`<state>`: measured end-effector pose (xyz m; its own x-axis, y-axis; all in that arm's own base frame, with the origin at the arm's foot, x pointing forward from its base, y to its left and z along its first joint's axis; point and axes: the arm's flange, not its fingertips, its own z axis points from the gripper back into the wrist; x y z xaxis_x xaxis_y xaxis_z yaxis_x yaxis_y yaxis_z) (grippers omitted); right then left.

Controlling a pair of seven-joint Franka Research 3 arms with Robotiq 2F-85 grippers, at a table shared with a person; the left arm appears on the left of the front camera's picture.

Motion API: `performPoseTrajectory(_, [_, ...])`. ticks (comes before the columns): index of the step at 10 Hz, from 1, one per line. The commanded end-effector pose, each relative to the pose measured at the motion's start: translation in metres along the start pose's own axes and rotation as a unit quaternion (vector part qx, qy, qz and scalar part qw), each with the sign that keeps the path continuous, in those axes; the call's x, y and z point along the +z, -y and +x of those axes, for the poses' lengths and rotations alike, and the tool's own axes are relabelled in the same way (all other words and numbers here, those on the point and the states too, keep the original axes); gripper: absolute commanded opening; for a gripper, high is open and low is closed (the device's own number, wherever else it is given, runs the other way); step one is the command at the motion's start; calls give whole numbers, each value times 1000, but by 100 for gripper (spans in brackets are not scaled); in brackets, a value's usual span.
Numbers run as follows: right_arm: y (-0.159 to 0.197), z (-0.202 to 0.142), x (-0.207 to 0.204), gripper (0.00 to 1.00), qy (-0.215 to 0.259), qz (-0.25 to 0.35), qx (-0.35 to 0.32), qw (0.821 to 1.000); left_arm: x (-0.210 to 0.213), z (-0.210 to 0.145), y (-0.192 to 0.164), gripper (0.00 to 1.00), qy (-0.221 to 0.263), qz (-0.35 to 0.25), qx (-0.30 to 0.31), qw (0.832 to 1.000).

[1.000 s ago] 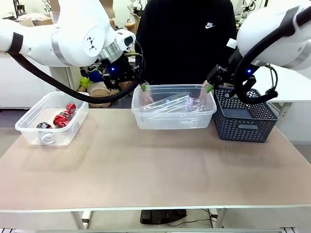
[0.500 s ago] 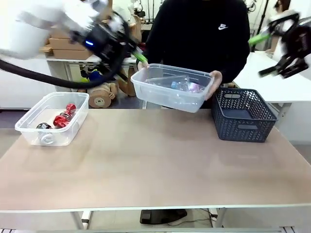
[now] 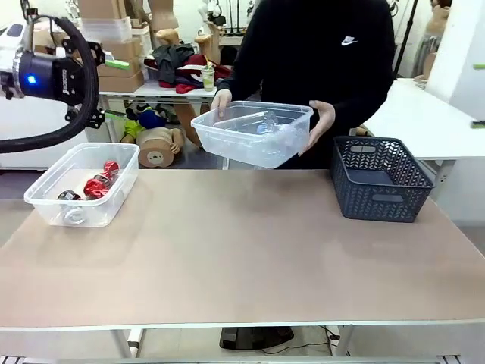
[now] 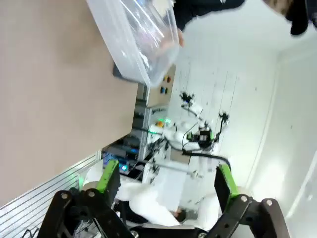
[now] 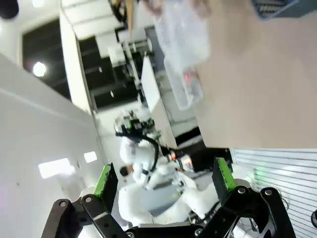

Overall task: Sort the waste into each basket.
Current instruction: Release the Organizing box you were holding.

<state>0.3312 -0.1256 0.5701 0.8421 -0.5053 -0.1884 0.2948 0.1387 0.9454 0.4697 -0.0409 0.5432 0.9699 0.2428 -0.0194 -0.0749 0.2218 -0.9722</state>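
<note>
Both sets of jaws are standing wide apart and gripping nothing — your left gripper and right gripper are each showing two green pads with open air between.

The person's hands are holding one clear tub above the table, tilted, with see-through bottles lying inside. The other clear tub is sitting at the table's left edge, holding red cans. A dark lattice basket is standing at the right.
</note>
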Motion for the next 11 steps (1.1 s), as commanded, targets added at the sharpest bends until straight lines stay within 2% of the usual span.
performPoseTrajectory(1, [-15, -9, -8, 100, -24, -6, 19, 1000, -14, -8, 23, 100, -27, 4, -28, 999])
performPoseTrajectory(11, [-15, -9, -8, 100, -24, -6, 19, 1000, -14, -8, 23, 100, -27, 4, -28, 999])
